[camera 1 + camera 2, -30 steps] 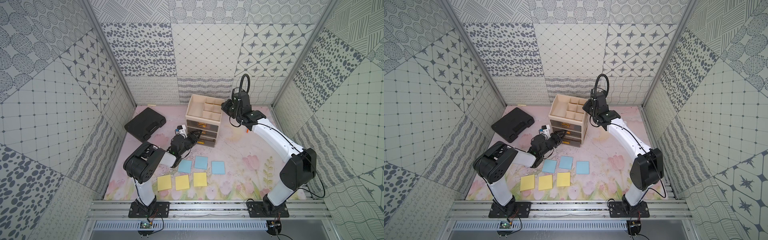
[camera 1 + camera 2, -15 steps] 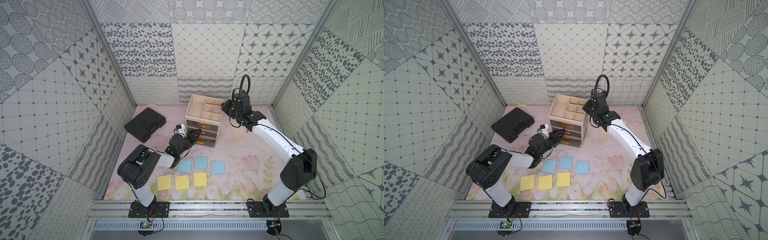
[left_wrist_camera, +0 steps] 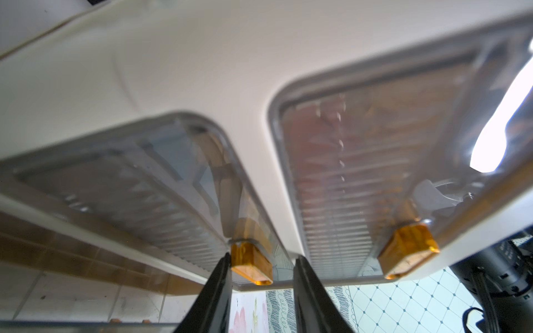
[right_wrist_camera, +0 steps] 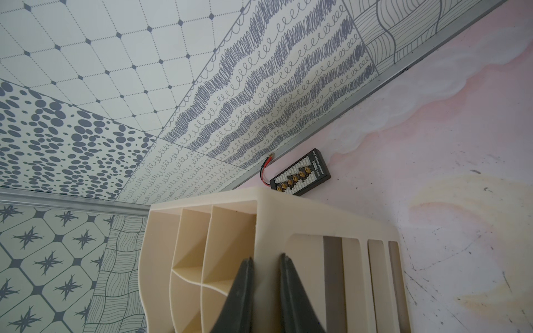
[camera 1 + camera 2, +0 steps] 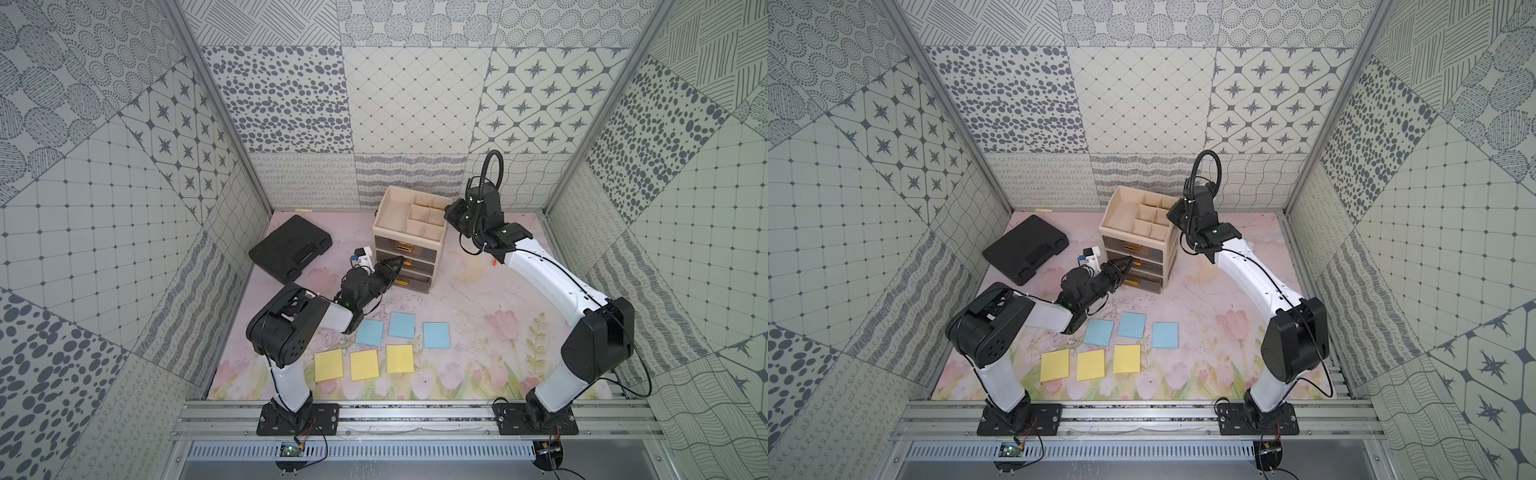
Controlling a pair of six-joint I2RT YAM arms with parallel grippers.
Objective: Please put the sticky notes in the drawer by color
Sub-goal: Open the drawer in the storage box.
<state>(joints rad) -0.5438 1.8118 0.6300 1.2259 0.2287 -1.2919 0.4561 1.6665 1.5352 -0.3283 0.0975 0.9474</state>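
Three blue notes (image 5: pixel 402 325) and three yellow notes (image 5: pixel 364 364) await us near the tabletop's (image 5: pixel 478 299) front edge; pink ones seem stowed already; our left tool (image 3: pixel 262 259) straddles a handle (image 3: pixel 251 266) on the cabinet (image 5: pixel 407 237), unclamped; our right tool (image 4: pixel 265 259) pinches the cabinet's rim.

in both top views the fingertips of the right tool (image 5: pixel 449 211) were lost against the cream plastic three-drawer cabinet (image 5: pixel 384 214). in the left wrist view its translucent grey drawer fronts (image 3: pixel 389 121) were blurred, a reddish smear (image 3: pixel 311 135) behind one unreadable, and the frame's edge cut off the left tool (image 3: pixel 263 258).
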